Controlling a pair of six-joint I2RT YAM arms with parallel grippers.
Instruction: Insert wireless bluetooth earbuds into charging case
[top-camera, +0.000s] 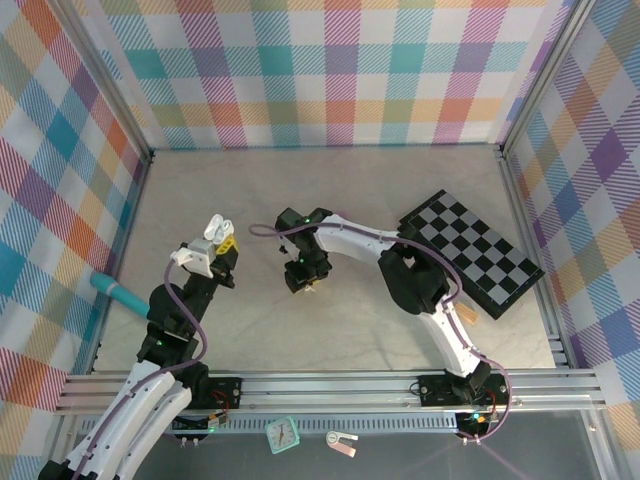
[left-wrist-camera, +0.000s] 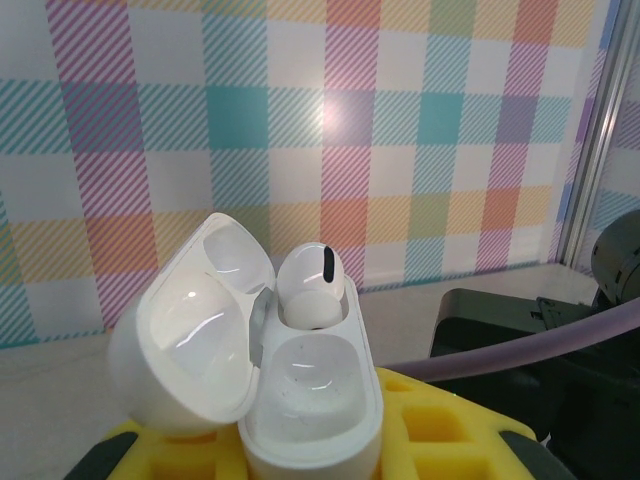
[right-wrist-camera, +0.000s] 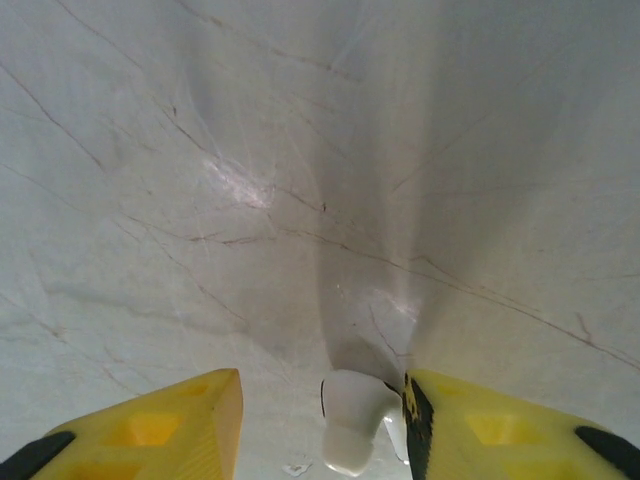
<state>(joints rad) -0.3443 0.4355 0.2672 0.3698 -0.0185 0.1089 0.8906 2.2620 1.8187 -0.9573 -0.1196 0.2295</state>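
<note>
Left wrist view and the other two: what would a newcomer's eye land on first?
The open white charging case, held by the left gripper in front of the plaid wall, has a seated earbud in its far slot and an empty near slot. Next comes a loose white earbud on the table, between the right gripper's parted jaws. In the top view, the black checkerboard on the right stands out.

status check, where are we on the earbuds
Left gripper shut on open charging case; seated earbud in one slot, other slot free. Right gripper open, low at table, straddling loose earbud. Nothing seen between the arms.
</note>
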